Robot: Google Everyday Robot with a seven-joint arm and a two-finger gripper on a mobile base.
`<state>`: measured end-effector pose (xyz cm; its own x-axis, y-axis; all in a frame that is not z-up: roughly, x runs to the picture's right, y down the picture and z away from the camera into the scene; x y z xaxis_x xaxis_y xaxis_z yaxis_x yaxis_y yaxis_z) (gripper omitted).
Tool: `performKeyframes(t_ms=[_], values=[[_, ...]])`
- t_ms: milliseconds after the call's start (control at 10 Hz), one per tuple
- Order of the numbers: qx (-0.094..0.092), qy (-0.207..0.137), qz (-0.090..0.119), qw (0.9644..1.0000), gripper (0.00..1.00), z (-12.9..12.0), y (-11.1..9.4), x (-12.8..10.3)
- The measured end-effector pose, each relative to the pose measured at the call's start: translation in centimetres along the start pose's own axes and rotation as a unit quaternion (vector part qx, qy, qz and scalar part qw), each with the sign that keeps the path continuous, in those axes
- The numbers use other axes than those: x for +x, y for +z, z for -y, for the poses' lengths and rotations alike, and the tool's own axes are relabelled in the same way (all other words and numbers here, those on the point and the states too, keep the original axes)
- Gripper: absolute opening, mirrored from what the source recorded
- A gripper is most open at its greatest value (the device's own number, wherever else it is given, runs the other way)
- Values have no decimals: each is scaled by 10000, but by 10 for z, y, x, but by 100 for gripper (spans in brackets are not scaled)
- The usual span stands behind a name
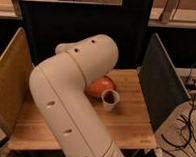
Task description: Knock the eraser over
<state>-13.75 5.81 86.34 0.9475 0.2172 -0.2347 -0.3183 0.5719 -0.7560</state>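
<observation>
My white arm point(72, 99) fills the middle of the camera view, bending over the wooden table point(126, 126). The gripper does not show; it is hidden behind the arm's links. No eraser shows in this view. Just right of the arm, an orange rounded object point(102, 86) lies on the table. A small white cup point(110, 100) with a dark inside stands upright right in front of it.
A yellow side panel point(8, 82) stands along the table's left edge and a dark panel point(159, 81) along its right edge. A black wall closes the back. Cables point(186, 131) lie on the floor at the right.
</observation>
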Motion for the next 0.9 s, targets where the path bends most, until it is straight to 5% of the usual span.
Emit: performKeyframes(t_ms=[300, 600, 700, 900], values=[[486, 333, 191, 9981, 0, 54, -28, 8], [1010, 1023, 400, 9888, 0, 96, -79, 44], [1259, 1632, 559, 9769, 0, 114, -111, 88], [1440, 2394, 865, 9563, 0, 121, -146, 147]])
